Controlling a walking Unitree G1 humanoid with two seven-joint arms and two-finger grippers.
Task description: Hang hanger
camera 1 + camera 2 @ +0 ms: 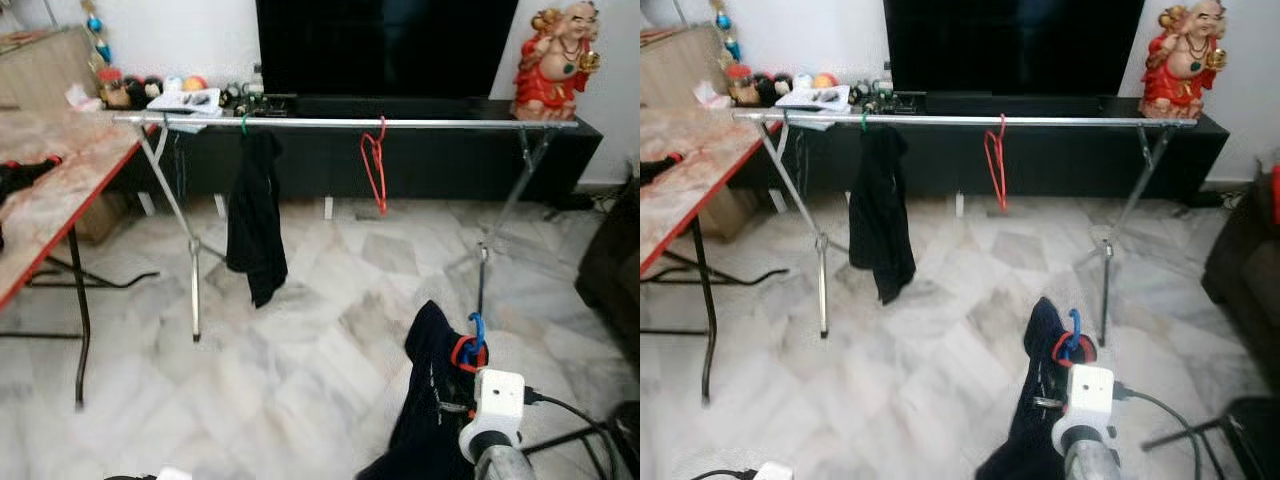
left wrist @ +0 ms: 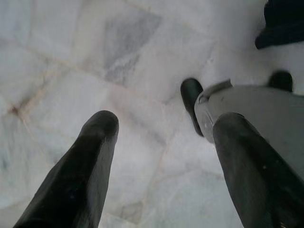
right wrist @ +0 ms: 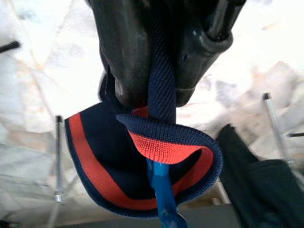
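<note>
My right gripper (image 1: 468, 362) is low at the front right, shut on the collar of a dark navy garment (image 1: 425, 400) with a red-lined collar (image 3: 156, 145). A blue hanger (image 1: 476, 328) pokes up through that collar, its blue hook (image 3: 161, 199) below the fingers (image 3: 123, 52) in the right wrist view. Ahead stands a silver clothes rail (image 1: 340, 122) carrying a black garment (image 1: 255, 215) on a green hanger and an empty red hanger (image 1: 374, 165). My left gripper (image 2: 161, 128) hangs open over the marble floor.
A marble-topped folding table (image 1: 45, 195) stands at the left. Behind the rail is a black TV cabinet (image 1: 420, 150) with a red statue (image 1: 555, 60). A dark sofa edge (image 1: 610, 260) is at the right. My own foot (image 2: 192, 95) is on the floor.
</note>
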